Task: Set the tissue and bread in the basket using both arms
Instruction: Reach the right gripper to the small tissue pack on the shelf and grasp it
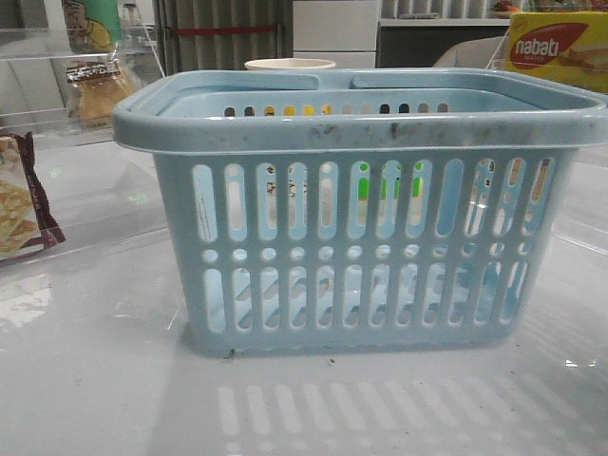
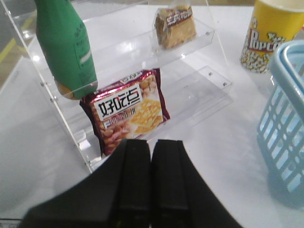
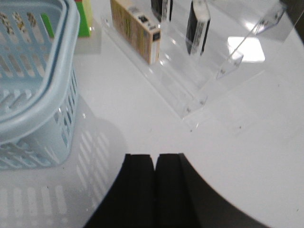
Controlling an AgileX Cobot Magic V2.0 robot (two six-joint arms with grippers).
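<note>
The light-blue basket [image 1: 361, 256] stands in the middle of the table, also at the side of both wrist views [image 2: 285, 128] [image 3: 33, 85]. The bread [image 2: 175, 26], in a clear bag, sits on the upper step of a clear acrylic stand, far ahead of my left gripper [image 2: 152, 142]; the front view shows the bread [image 1: 95, 90] at upper left. My left gripper is shut and holds nothing. My right gripper [image 3: 155, 156] is also shut and empty, over bare table beside the basket. I cannot make out the tissue in any view. Neither arm shows in the front view.
A maroon-edged cracker packet [image 2: 128, 109] and a green bottle [image 2: 66, 47] stand on the left acrylic stand. A yellow popcorn cup [image 2: 266, 35] is behind the basket. On the right, another acrylic stand [image 3: 199, 90] holds a tan box [image 3: 135, 31] and dark items [image 3: 197, 26].
</note>
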